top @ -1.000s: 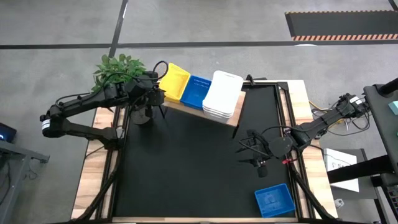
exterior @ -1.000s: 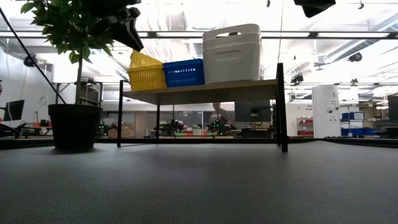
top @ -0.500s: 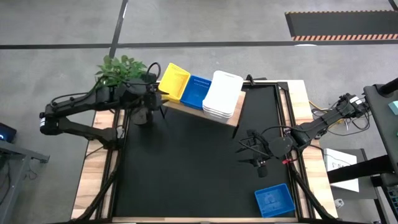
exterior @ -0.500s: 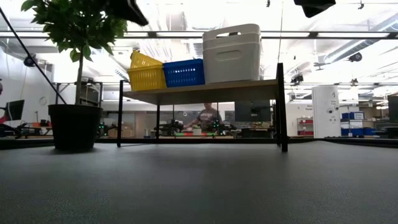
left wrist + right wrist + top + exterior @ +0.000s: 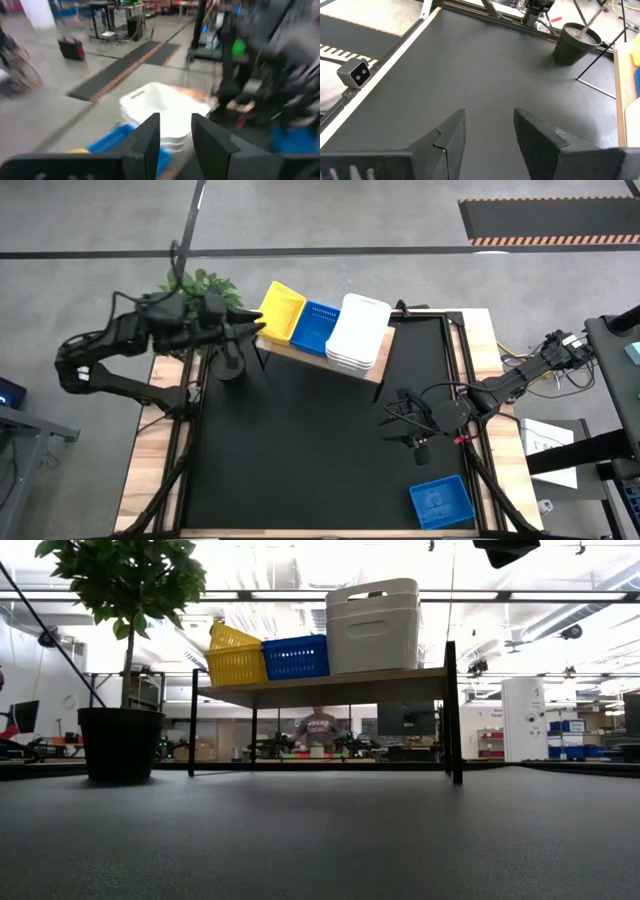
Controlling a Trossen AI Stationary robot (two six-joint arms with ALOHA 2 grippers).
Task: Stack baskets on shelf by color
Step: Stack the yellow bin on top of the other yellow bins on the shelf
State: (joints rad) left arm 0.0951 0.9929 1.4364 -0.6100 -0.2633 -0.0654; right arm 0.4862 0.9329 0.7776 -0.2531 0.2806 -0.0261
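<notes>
Our left gripper (image 5: 258,330) hovers beside the yellow basket (image 5: 281,310) on the shelf (image 5: 372,369), fingers seemingly apart and empty; our right gripper (image 5: 392,420) waits over the bench (image 5: 300,450), fingers apart.

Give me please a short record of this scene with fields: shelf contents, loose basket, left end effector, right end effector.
shelf contents: on the shelf, yellow baskets, blue baskets, white stack, side by side
loose basket: one blue basket on the black table, near its front right corner
left end effector: beside the yellow baskets, fingers apart, holding nothing
right end effector: open over the table, empty
other: potted plant at the shelf's left end
</notes>
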